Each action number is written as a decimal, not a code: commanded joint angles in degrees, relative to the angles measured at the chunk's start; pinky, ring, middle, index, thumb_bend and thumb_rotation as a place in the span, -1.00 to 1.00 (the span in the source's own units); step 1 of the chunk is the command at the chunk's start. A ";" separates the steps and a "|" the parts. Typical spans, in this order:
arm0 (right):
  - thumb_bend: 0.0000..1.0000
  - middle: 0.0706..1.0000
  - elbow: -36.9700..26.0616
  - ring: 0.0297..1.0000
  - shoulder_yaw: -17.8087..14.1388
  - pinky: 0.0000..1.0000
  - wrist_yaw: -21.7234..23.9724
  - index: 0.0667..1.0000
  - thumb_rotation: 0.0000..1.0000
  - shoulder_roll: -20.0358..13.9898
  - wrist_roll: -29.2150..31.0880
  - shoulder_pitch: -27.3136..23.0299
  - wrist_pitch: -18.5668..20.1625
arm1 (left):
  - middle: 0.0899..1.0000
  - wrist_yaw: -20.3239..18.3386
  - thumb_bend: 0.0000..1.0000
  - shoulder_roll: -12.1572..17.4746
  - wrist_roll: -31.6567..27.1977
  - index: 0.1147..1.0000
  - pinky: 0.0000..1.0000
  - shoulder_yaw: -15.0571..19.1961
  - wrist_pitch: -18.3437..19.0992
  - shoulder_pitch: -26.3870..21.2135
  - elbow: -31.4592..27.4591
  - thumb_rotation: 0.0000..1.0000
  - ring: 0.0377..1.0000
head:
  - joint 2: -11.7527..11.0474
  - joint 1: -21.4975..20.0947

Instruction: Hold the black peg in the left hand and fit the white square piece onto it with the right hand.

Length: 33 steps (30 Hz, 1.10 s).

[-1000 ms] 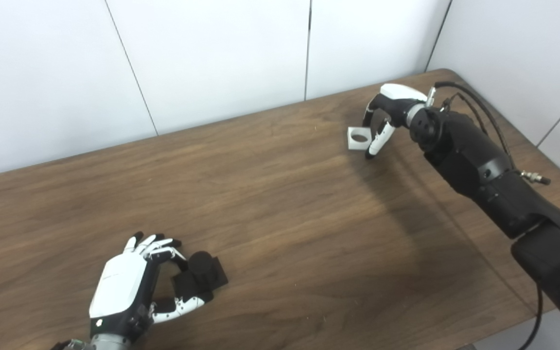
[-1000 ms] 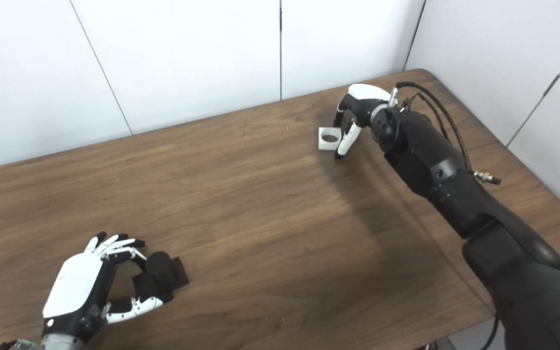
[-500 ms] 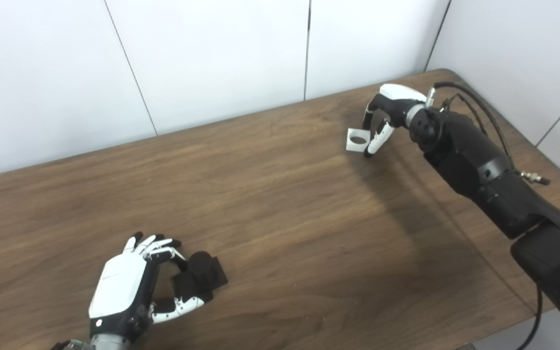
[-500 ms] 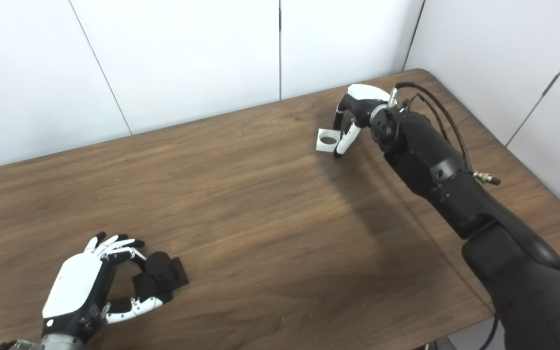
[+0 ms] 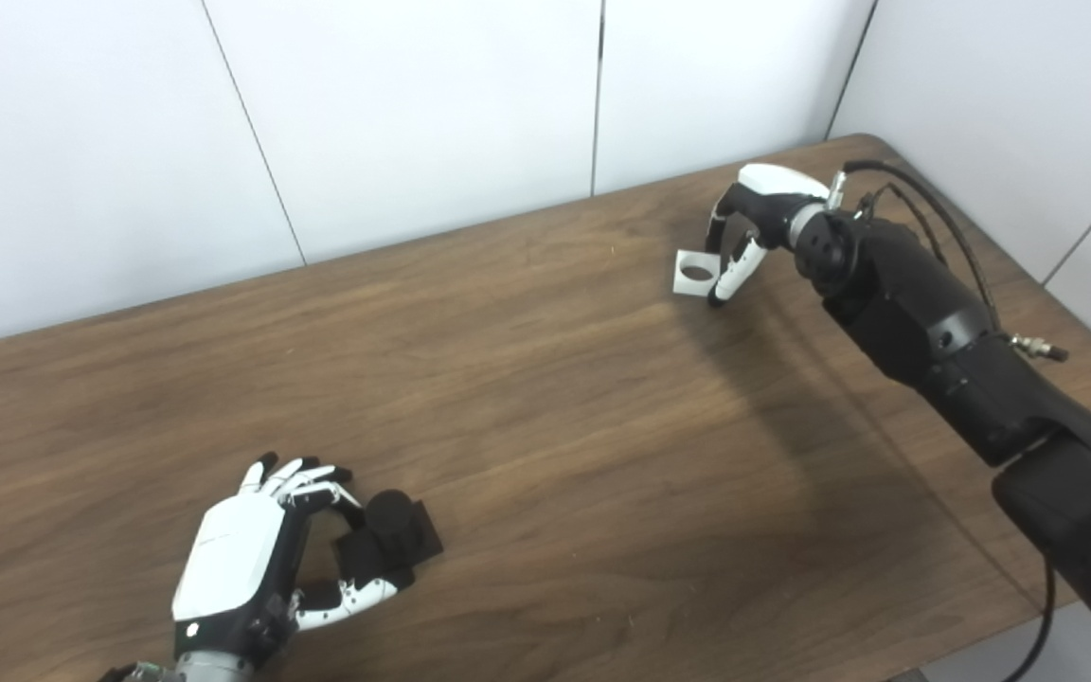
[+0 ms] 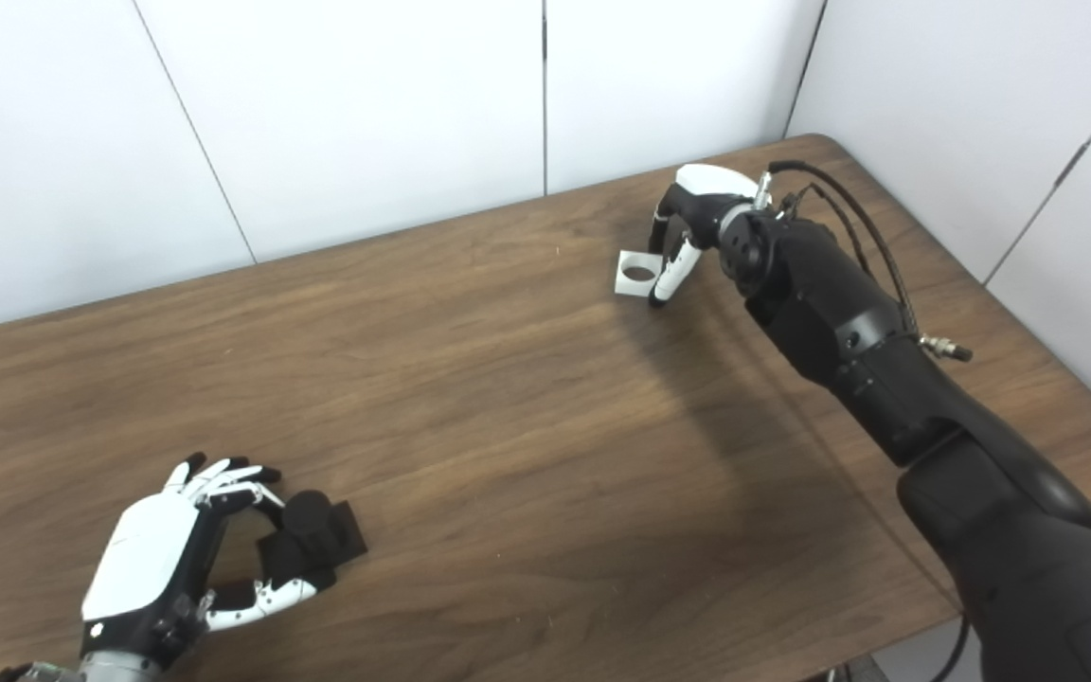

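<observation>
Brown wood-grain table [image 5: 545,398] fills our view. At about seven o'clock, our left hand [image 5: 252,559] curls its fingers and thumb around the black peg [image 5: 392,535], which sits on its square base on the table; we cannot tell whether the grip is firm yet. At about one o'clock, well apart from it, our right hand [image 5: 749,223] pinches one edge of the white square piece [image 5: 694,273], its round hole facing up. Whether the piece rests on the table or is just lifted is hard to make out.

We judge the step in hand is securing both parts. To do it well, we should keep the pinch on the piece's edge so the hole stays clear, raise it level, and hold the peg upright. The peg's far side and the left wrist are hidden or cut off.
</observation>
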 commanded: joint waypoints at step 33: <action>0.90 0.78 -1.30 0.96 -0.03 1.00 4.33 0.28 -0.60 -0.50 -2.97 -5.01 0.36 | 0.50 -2.26 0.04 0.00 0.68 -0.16 1.00 -0.22 2.26 0.65 -0.88 -0.90 0.76 | 0.41 -0.33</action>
